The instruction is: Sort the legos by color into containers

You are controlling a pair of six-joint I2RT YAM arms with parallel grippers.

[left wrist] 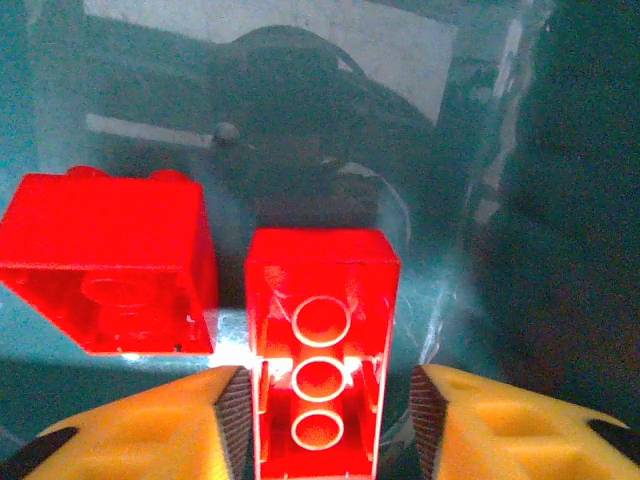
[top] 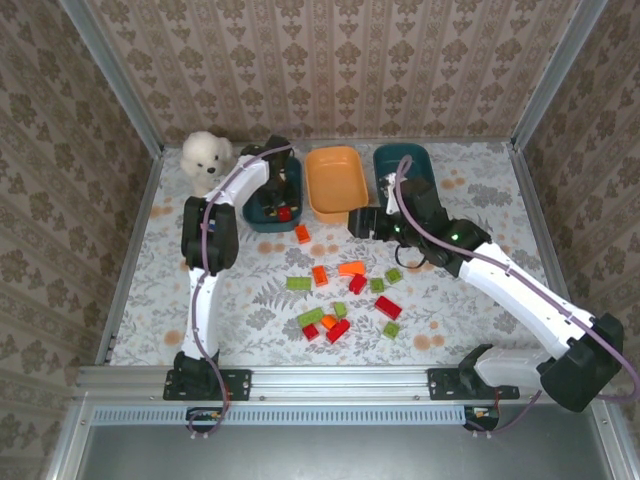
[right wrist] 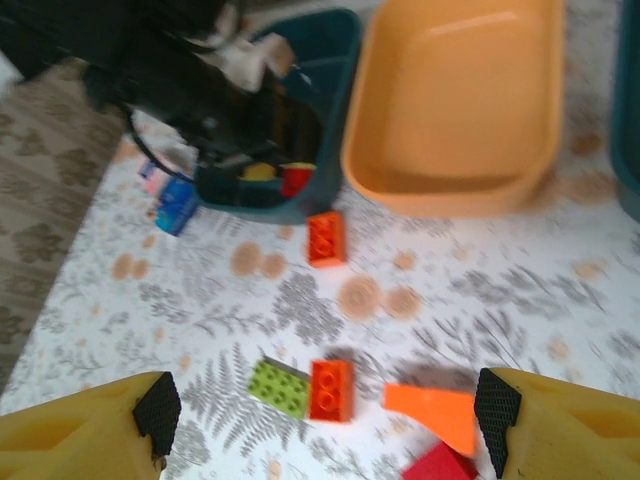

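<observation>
My left gripper (left wrist: 325,400) is down inside the left dark teal bin (top: 262,213). Its jaws stand open around a red lego (left wrist: 320,340) lying underside up; there is a gap at the right pad (left wrist: 428,415). A second red lego (left wrist: 105,265) lies beside it. My right gripper (top: 358,224) hangs open and empty above the table, in front of the orange bin (top: 335,180). Below my right gripper (right wrist: 327,408) lie a green lego (right wrist: 278,387), an orange lego (right wrist: 331,389) and an orange wedge (right wrist: 432,410). Several red, orange and green legos (top: 340,300) are scattered mid-table.
The second dark teal bin (top: 405,162) stands at the back right. A white plush bear (top: 206,160) sits at the back left. A small blue-white object (right wrist: 175,205) lies beside the left bin. A lone orange lego (top: 302,233) sits in front of the bins.
</observation>
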